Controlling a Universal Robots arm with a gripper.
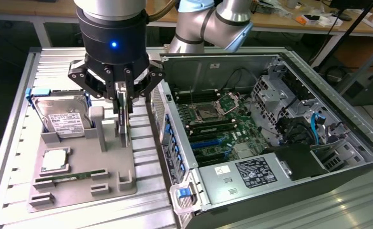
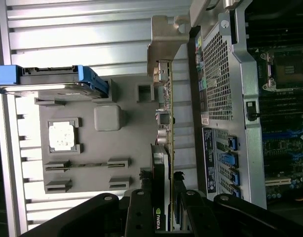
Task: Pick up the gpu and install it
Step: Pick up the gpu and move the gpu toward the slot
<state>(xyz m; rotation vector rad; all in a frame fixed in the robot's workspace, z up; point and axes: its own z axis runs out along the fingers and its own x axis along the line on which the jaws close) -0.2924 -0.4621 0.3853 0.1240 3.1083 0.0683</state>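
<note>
The gripper [image 2: 167,195] fingers pinch the gpu [image 2: 166,113] at its cooler end (NVIDIA label showing); the card stands on edge at the grey holder [image 1: 113,164]; the open computer case [image 1: 193,71] sits just beside.

We see the exterior view from high above the bench [image 1: 53,62]. It tilts steeply down and stands far enough back to take in the grey tray [image 1: 78,188] on the exterior view's left and the open computer case [image 1: 205,71] on its right. The arm [image 1: 113,33] rises close before the lens.

Our wrist view sits much nearer and looks straight down past the fingers [image 2: 141,215], along the edge-on gpu [image 2: 167,123].

Both views share the tray [image 2: 92,148], the hard drive [image 1: 62,121] [image 2: 53,79] standing in it, the gpu [image 1: 123,121], the case wall [image 2: 218,84] beside the tray, and part of the motherboard [image 1: 218,124] [image 2: 284,143].
</note>
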